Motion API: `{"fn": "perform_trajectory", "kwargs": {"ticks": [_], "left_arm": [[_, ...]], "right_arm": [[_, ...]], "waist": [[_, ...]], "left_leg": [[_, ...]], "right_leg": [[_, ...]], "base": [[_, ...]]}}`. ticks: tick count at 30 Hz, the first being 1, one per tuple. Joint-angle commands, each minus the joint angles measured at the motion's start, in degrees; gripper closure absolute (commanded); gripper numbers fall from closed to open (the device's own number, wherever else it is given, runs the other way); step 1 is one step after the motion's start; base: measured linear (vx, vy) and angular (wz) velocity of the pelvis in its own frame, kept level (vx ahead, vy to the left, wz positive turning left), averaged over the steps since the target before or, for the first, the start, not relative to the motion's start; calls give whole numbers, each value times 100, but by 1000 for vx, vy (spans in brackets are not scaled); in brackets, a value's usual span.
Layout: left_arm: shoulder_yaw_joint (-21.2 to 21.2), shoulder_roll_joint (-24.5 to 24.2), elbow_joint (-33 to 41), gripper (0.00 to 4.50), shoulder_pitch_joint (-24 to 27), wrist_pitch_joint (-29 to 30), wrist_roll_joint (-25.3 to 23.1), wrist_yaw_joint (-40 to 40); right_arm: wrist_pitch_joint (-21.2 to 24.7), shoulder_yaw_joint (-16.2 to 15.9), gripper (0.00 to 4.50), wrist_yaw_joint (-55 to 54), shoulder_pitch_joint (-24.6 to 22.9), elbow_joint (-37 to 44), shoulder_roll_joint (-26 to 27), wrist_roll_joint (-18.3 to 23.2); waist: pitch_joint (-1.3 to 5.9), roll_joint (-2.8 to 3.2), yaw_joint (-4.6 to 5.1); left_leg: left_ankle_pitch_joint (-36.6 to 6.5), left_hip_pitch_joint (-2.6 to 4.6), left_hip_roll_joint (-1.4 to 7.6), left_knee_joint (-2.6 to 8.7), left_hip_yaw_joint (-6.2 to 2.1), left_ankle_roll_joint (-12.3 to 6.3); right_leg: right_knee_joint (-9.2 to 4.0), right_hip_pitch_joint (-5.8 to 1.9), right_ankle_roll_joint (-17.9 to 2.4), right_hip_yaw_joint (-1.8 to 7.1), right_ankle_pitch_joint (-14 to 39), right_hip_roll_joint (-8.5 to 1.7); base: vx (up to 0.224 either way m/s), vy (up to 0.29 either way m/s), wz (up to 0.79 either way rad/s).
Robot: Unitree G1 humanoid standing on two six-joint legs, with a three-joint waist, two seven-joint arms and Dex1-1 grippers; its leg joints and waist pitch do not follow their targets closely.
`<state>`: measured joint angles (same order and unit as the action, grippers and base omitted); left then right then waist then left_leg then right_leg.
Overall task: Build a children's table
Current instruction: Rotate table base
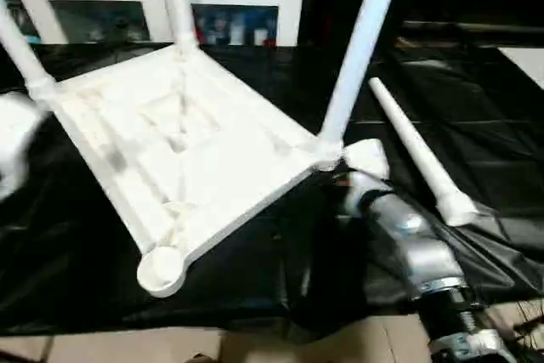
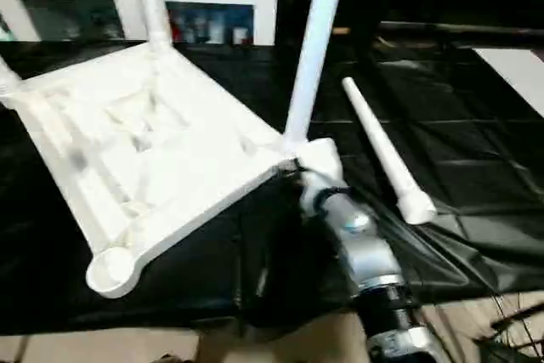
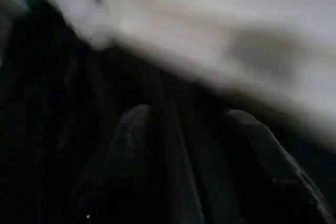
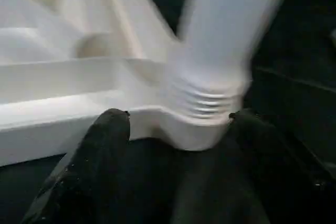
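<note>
The children's table top (image 1: pixel 183 146) lies upside down and tilted on the black cloth, ribbed underside up. Three white legs stand in its corner sockets: one at the left (image 1: pixel 21 57), one at the back (image 1: pixel 177 2), one at the right (image 1: pixel 361 44). The near corner socket (image 1: pixel 160 269) holds nothing. A fourth leg (image 1: pixel 416 155) lies loose on the cloth to the right. My right gripper (image 4: pixel 178 116) is open, its fingers (image 4: pixel 107 129) flanking the right corner below that leg's threaded base. My left gripper (image 3: pixel 184 114) is open above the cloth, left of the top's left edge, holding nothing.
The big table's black cloth (image 1: pixel 476 99) is creased, and it drops off at the front edge onto a pale floor (image 1: pixel 255 342). A white cabinet with glass doors (image 1: pixel 238 6) stands behind. My silver right forearm (image 1: pixel 416 252) reaches in from the lower right.
</note>
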<state>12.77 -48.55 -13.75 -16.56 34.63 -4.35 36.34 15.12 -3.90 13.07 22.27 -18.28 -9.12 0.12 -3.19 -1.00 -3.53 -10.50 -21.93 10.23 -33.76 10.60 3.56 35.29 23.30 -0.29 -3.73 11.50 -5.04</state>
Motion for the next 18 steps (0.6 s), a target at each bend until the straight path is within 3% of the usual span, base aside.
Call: {"fn": "perform_trajectory", "kwargs": {"ticks": [1,4,10,18], "left_arm": [[-470,-15,105,172,204,175,-181,300],[-899,-173,219,141,513,273,-239,630],[-1143,-41,911,98,643,685,170,973],[-1489,486,1754,50,454,866,614,1316]], "right_arm": [[117,97,106,-179,33,-16,-32,-97],[180,77,106,-186,9,-22,-88,-114],[335,-56,106,-154,-53,17,-56,-196],[557,-311,106,2,-65,-176,-13,-266]], "waist": [[369,119,-6],[368,146,-15],[335,134,-2],[359,122,-8]], "left_leg": [[-677,168,256,412,-83,-68],[-832,155,254,421,-98,-30],[-1280,170,263,457,-107,97],[-1096,173,247,422,-102,69]], "right_leg": [[-284,-251,-1302,291,-42,-285],[-285,-260,-1283,289,44,-286],[-326,-258,-1300,294,481,-295],[-311,-283,-1319,296,293,-292]], "base": [[0,0,0],[0,0,0],[0,0,0],[0,0,0]]}}
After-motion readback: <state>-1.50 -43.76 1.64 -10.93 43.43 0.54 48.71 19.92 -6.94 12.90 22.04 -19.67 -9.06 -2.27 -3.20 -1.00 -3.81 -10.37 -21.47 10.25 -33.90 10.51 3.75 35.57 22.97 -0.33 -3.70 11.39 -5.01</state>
